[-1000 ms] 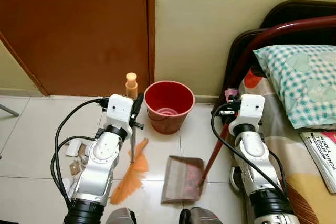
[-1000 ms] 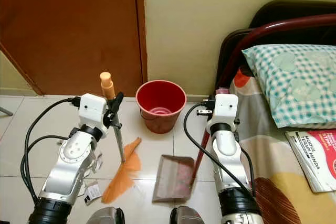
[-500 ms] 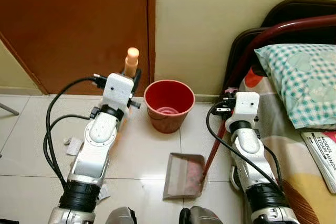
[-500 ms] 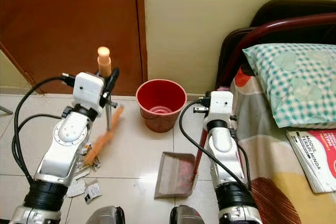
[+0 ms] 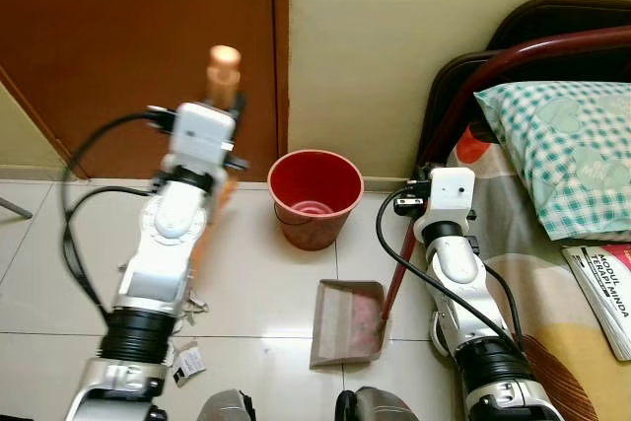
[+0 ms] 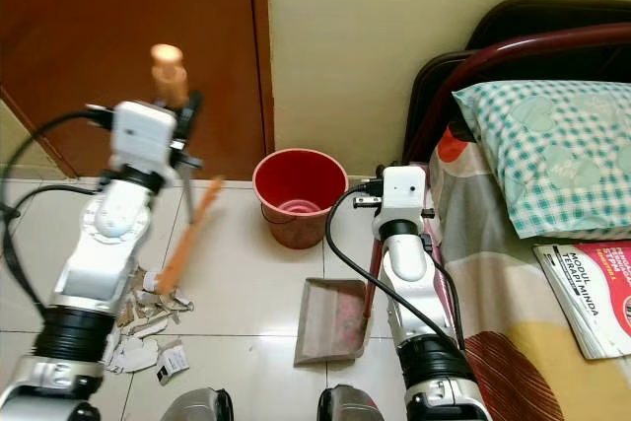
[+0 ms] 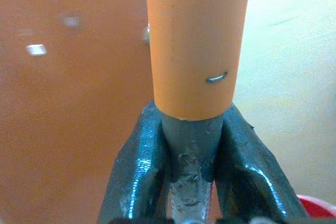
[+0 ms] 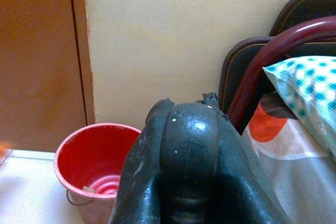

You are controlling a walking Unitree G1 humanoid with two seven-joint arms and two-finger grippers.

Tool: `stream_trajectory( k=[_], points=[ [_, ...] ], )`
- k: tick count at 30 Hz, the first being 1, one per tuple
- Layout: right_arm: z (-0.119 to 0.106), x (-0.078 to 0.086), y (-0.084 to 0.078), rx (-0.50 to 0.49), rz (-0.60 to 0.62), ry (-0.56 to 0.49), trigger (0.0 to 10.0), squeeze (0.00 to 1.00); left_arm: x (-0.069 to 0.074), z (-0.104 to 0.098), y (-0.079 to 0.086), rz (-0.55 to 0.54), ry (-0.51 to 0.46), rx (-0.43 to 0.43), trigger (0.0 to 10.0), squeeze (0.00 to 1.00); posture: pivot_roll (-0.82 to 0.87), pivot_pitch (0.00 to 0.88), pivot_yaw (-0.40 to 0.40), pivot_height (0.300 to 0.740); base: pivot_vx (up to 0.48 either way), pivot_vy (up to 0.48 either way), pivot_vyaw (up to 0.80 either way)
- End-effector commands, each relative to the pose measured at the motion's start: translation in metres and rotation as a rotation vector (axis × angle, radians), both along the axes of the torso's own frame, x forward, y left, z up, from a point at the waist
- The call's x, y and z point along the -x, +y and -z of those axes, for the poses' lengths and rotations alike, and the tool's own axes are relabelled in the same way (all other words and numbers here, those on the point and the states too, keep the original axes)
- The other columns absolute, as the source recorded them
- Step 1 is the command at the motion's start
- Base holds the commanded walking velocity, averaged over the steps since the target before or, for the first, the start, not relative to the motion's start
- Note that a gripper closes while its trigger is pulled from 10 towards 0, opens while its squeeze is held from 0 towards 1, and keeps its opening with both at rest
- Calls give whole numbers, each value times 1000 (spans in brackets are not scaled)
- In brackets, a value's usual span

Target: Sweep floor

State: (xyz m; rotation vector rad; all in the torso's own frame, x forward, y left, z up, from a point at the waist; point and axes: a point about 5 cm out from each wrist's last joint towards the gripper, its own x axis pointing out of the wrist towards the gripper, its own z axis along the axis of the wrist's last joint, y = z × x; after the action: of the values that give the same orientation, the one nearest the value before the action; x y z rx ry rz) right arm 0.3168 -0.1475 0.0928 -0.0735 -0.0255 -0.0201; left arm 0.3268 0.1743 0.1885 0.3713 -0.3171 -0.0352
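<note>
Left wrist view shows the left hand point(image 7: 191, 182) clenched on the broom point(image 7: 195, 45), its two black fingers point(image 7: 137, 166) pressing the grey shaft just below the orange grip. Seen from the head, that hand is raised in front of the brown door point(image 5: 138, 46), with the broom's orange top standing above it and the orange bristles point(image 6: 187, 239) slanting down beside the arm toward the tiled floor point(image 5: 256, 283). Torn paper scraps point(image 6: 138, 327) lie on the floor near the bristle tips, beside the left arm.

The right hand point(image 8: 191, 182) is clenched around the dark rounded top of the dustpan's handle point(image 5: 396, 283), a red rod running down to the dustpan point(image 5: 348, 322). The dustpan rests flat on the floor between the two arms, with pinkish bits inside it. A red bucket point(image 5: 316, 194) stands against the wall just beyond the dustpan. To the right is a bed point(image 5: 552, 273) with a checked pillow point(image 5: 562, 155) and a booklet point(image 5: 606, 288) at its edge.
</note>
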Motion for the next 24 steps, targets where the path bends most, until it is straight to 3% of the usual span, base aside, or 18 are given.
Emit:
stream_trajectory(
  k=[1,6,9,13,17,24],
  points=[
    [-4,-2,3,-6,-15,-29,10000,0,2,-10,13,-62,-67,-45,10000,0,6,64,-27,740,0,0,0],
    [-3,-3,7,-24,-33,-19,10000,0,15,10,39,-158,22,-12,10000,0,17,75,-30,740,0,0,0],
    [-2,-4,9,-31,-48,-11,10000,0,22,20,44,-174,56,-2,10000,0,22,79,-31,740,0,0,0],
    [-3,-4,11,-22,-60,-19,10000,0,29,26,44,-177,76,8,10000,0,26,81,-32,740,0,0,0],
    [-3,-4,12,-22,-54,-21,10000,0,38,41,45,-196,138,10,10000,0,24,85,-33,740,0,0,800],
    [-2,-5,11,-29,-37,-18,10000,0,40,56,42,-181,200,71,10000,0,13,87,-30,740,0,0,461]
  ],
)
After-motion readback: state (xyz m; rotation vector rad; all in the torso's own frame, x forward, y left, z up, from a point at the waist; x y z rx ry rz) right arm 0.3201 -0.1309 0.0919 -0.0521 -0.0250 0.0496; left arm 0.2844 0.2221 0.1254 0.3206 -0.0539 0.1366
